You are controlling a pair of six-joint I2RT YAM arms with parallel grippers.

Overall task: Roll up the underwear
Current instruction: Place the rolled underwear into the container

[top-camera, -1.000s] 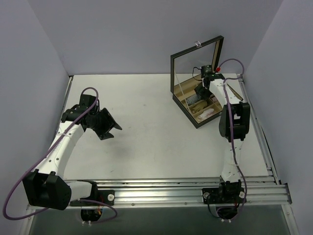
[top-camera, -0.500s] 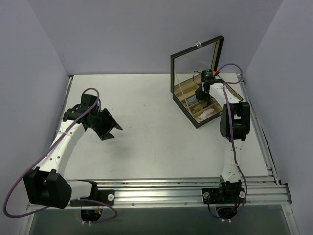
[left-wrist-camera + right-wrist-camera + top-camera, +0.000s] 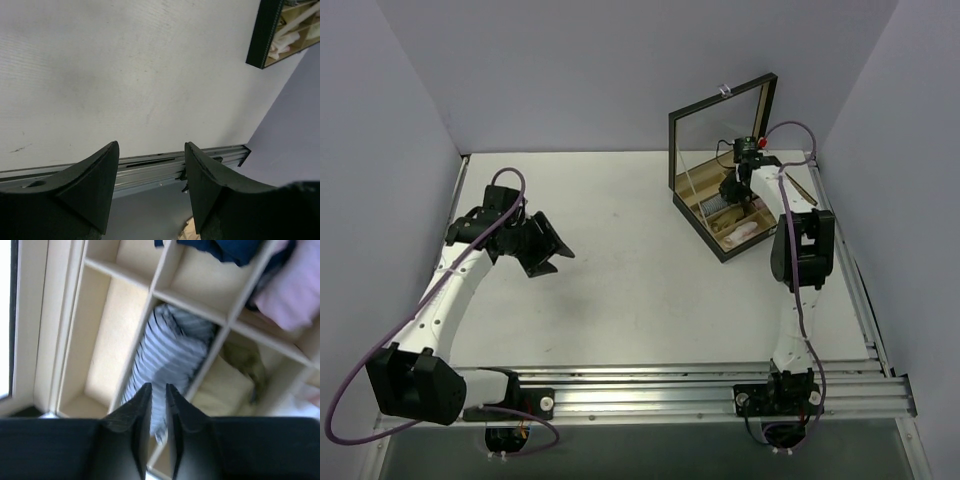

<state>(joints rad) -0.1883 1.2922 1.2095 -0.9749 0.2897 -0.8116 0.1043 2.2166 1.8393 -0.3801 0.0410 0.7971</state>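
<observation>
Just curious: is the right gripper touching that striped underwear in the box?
Cannot tell. In the right wrist view the right gripper tips overlap the underwear, but blur hides any contact or gap.

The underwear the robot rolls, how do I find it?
Find the open black-framed box at the far right of the table. Inside its cream dividers, look past the right gripper. The underwear is the only striped one, grey and white; its neighbours are plain navy, pink and olive.
</observation>
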